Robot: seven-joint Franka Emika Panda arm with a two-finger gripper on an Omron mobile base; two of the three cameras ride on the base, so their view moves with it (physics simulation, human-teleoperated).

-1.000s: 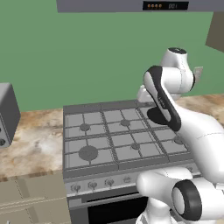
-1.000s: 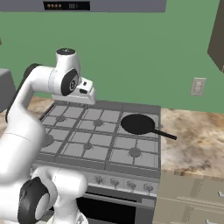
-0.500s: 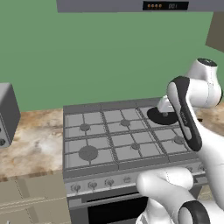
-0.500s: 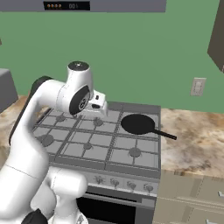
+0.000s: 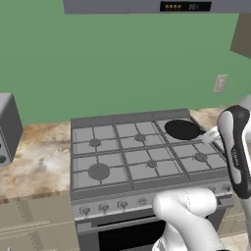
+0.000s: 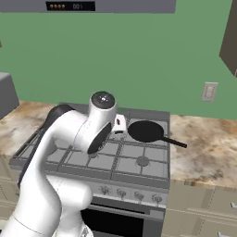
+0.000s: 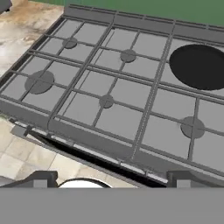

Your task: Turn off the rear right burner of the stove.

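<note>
one black pan (image 6: 146, 131) covers rear right burner (toaster (image 5: 7, 128) far left).

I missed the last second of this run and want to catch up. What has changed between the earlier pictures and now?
The arm has swung toward the stove's right side, from over the rear left burners to the middle of the cooktop in the right base view. It took hold of nothing. The stove, the black pan on the rear right burner, the knobs and the toaster stayed where they were.
</note>
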